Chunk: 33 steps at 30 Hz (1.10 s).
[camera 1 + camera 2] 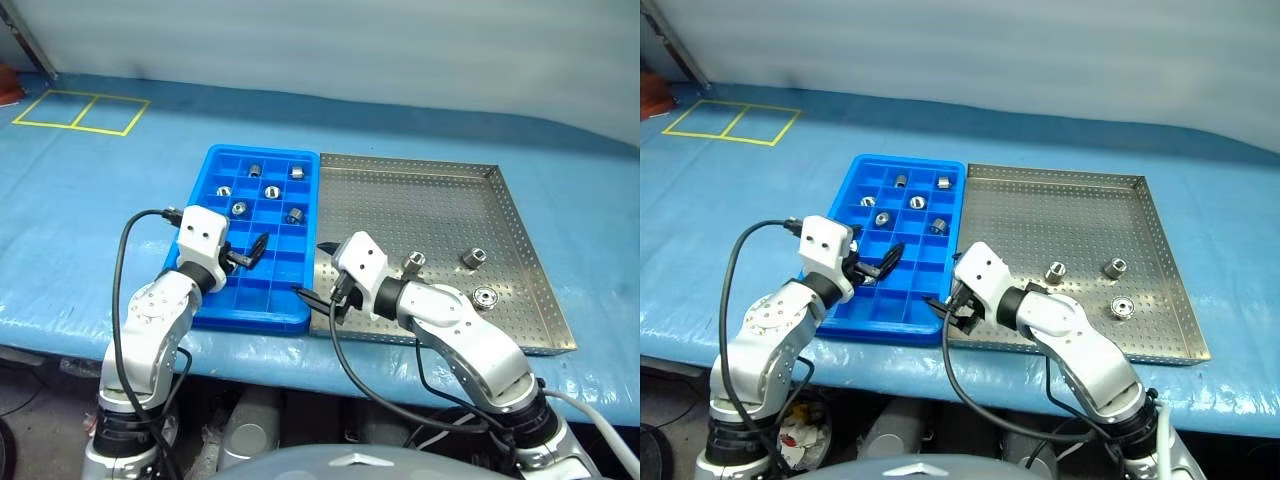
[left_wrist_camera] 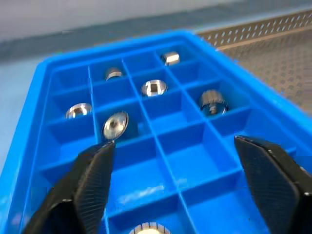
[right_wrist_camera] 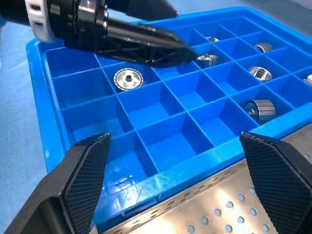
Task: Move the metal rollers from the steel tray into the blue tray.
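- The bright blue compartmented plastic tray [image 1: 222, 305] lies touching the perforated steel tray [image 1: 520, 250] on its right.
- Three shiny silver metal rollers [image 1: 472, 257] remain on the steel tray; several sit in blue compartments.
- The left gripper [image 2: 180, 185] hovers wide open over the blue tray, holding nothing.
- The right gripper [image 3: 183, 178] is spread wide and empty at the trays' shared edge.

The blue tray [image 1: 257, 300] is bright blue plastic, divided into a grid of square compartments. The steel tray [image 1: 430, 205] is silver-grey, its floor patterned with even rows of small punched dots. The metal rollers [image 1: 415, 262] are shiny silver. The surface [image 1: 100, 220] wears a light blue, glossy cover, marked at its far left corner with a yellow taped rectangle [image 1: 82, 111] split in two. Both grippers have black fingers [image 3: 83, 180] with a fine cross-hatched texture, on white and silver arms with black cables [image 1: 125, 290].
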### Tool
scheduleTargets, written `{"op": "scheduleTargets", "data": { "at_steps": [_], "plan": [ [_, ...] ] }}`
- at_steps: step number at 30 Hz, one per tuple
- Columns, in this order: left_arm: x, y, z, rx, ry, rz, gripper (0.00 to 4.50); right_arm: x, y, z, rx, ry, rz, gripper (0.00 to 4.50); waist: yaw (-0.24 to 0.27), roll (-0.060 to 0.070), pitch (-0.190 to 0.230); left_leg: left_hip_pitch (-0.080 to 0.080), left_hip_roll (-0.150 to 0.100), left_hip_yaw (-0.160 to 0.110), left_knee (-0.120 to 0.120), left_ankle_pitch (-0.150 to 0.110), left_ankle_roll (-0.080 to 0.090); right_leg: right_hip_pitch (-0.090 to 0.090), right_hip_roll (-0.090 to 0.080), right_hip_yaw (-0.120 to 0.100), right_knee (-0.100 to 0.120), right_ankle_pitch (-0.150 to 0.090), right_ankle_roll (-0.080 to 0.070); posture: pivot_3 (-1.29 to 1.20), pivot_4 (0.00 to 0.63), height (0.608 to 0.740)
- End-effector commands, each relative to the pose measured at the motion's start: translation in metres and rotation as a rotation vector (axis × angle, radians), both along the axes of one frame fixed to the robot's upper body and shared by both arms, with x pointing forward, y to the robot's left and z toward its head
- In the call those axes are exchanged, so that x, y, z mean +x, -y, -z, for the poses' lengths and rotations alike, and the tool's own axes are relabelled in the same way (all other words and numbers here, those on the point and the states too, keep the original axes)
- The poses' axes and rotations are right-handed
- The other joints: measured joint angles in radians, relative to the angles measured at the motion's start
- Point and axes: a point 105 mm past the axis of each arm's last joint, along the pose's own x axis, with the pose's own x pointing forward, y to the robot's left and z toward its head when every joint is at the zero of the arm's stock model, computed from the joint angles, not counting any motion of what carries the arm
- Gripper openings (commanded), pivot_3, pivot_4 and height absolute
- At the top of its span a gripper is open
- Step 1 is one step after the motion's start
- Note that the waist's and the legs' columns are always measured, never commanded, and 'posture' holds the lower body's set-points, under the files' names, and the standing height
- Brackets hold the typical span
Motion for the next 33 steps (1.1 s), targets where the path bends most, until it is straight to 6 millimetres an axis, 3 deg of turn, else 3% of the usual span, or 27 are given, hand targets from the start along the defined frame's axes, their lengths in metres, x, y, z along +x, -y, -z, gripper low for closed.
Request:
{"op": "scheduleTargets", "data": {
  "at_steps": [1,7,12,19,26,33],
  "plan": [
    [0.000,0.023,-0.023,-0.031,0.079,0.154,4.49,-0.001,0.017,-0.013,0.009,0.054,0.077,4.50,-0.001,0.000,0.000,0.000,0.000,-0.001,0.000,0.000,0.000,0.000,0.000,0.000,0.000,0.000,0.000,0.22,0.150,0.740],
    [0.012,0.069,-0.027,-0.043,0.056,0.410,4.49,-0.010,0.057,-0.004,-0.036,0.032,0.271,4.50,-0.018,0.000,0.000,-0.001,-0.002,0.000,0.001,0.000,0.000,0.001,0.000,-0.001,-0.001,0.000,0.000,0.11,0.150,0.740],
    [0.024,0.110,-0.022,-0.009,0.037,0.581,4.49,-0.024,0.077,0.000,-0.045,0.012,0.391,4.50,-0.058,0.000,0.000,-0.001,-0.004,0.000,0.001,0.000,0.000,0.001,0.001,0.000,-0.001,0.000,0.000,0.03,0.150,0.740],
    [0.048,0.155,-0.009,0.076,-0.021,0.617,4.49,-0.035,0.093,0.002,-0.047,-0.003,0.512,4.50,-0.112,0.000,0.000,0.000,-0.004,0.000,0.002,0.000,0.001,0.001,0.005,0.001,0.001,0.000,0.000,-0.04,0.150,0.740],
    [0.055,0.191,0.013,0.101,-0.081,0.680,4.49,-0.042,0.097,0.002,-0.038,-0.008,0.565,4.50,-0.139,0.000,0.000,0.000,-0.004,0.000,0.002,0.000,0.001,0.001,0.005,0.003,0.001,0.000,0.000,-0.09,0.150,0.740],
    [0.059,0.210,0.038,0.138,-0.117,0.670,4.49,-0.043,0.097,0.001,-0.027,0.000,0.586,4.50,-0.152,0.000,0.000,0.000,-0.004,0.000,0.002,0.000,0.001,0.001,0.005,0.004,0.001,0.000,0.001,-0.12,0.150,0.740]
  ]
}}
